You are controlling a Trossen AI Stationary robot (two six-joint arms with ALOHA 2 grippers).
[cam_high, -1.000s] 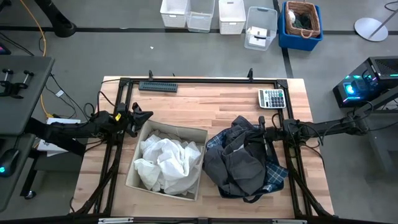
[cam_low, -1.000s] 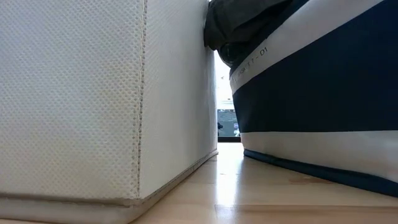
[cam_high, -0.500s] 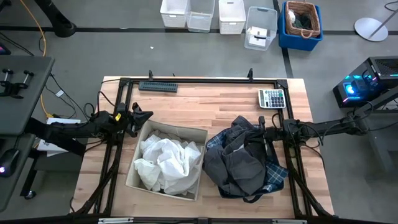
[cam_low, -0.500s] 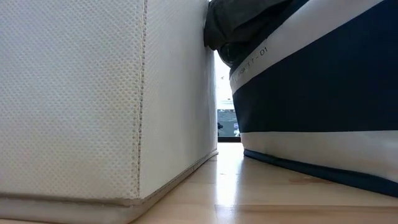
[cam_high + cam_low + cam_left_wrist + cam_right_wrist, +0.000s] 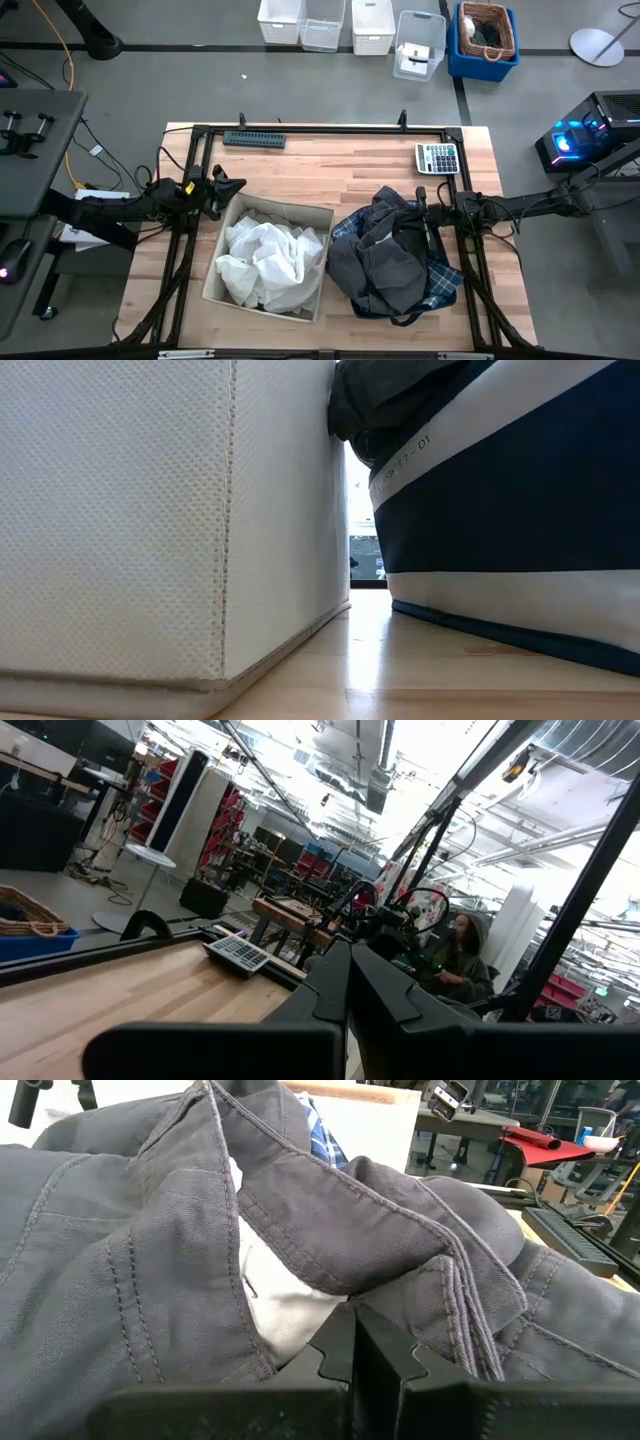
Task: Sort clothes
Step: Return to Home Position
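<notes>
A white garment (image 5: 264, 262) lies heaped in the beige bin (image 5: 212, 268) at the table's middle. A dark grey garment (image 5: 392, 262) and a blue-and-white plaid shirt (image 5: 443, 282) lie piled on the navy bin (image 5: 520, 510) to its right. A grey fold (image 5: 385, 395) hangs over that bin's rim. No beige-tan garment shows. My left gripper (image 5: 228, 186) is shut and empty, just beyond the beige bin's far left corner. My right gripper (image 5: 421, 200) is shut, at the far right part of the dark pile, and its fingers (image 5: 375, 1355) point into grey folds (image 5: 330, 1220). My right gripper's shut fingertips stand right against a fold of the dark grey garment (image 5: 400, 1310). Nothing shows between the fingers. I cannot tell whether they touch the cloth.
A calculator (image 5: 437, 157) lies at the far right of the table and a dark bar (image 5: 254, 139) at the far left. A black metal frame (image 5: 320, 128) runs around the table. Storage bins (image 5: 340, 25) stand on the floor beyond. A person (image 5: 458, 955) sits behind the table.
</notes>
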